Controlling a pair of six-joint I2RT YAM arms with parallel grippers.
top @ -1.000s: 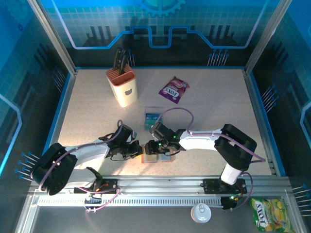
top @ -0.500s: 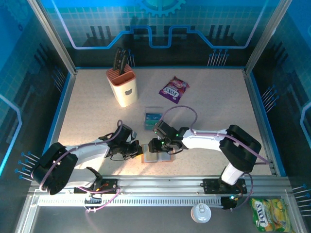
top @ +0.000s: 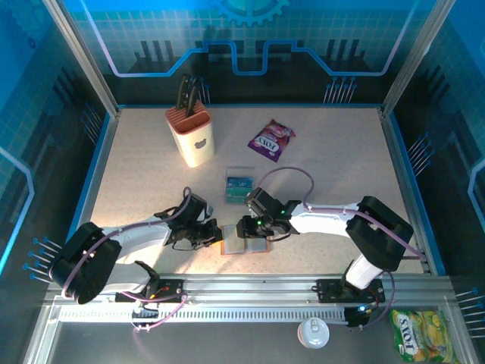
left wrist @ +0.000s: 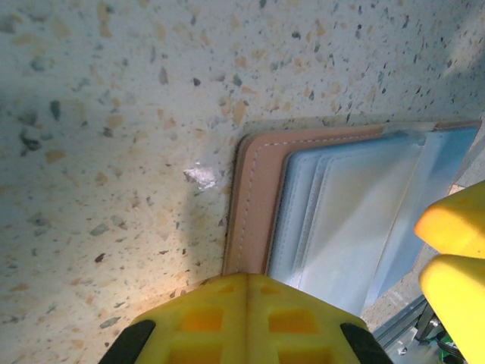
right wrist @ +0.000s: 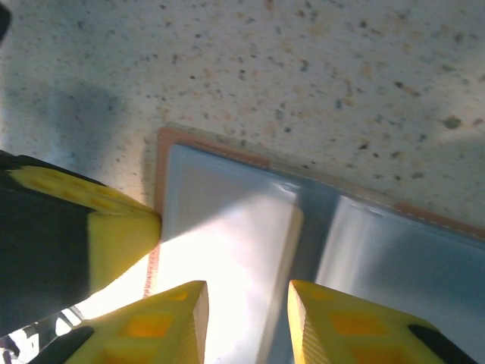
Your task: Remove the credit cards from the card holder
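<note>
You are working with the card holder [top: 244, 245] lying open like a book on the table [top: 341, 152], close to the front edge and between the two arms. The left gripper [top: 214, 232] is sitting with its jaws squeezed fully together against the leather's left margin, and it looks to be pinning the holder rather than pinching it. The right gripper [right wrist: 244, 296] is hanging over the left-hand sleeve [right wrist: 227, 212] with its jaws standing partly apart, straddling that sleeve's free edge, with nothing visibly caught between them. You are probably dealing with a very light holder that is going to skate on this smooth speckled top unless one arm is weighing it down. The sleeves are looking soft, glossy and floppy, so squeezing one is likely to lift the film rather than a card. The credit cards [top: 239, 186] already sitting in the clear tray [top: 242, 171] just beyond the holder are showing teal. Any card remaining should be thin, stiff and slick, so you are aiming for a short exposed edge at a sleeve mouth and drawing it out flat. Glare is hiding whether this sleeve is holding a card.
</note>
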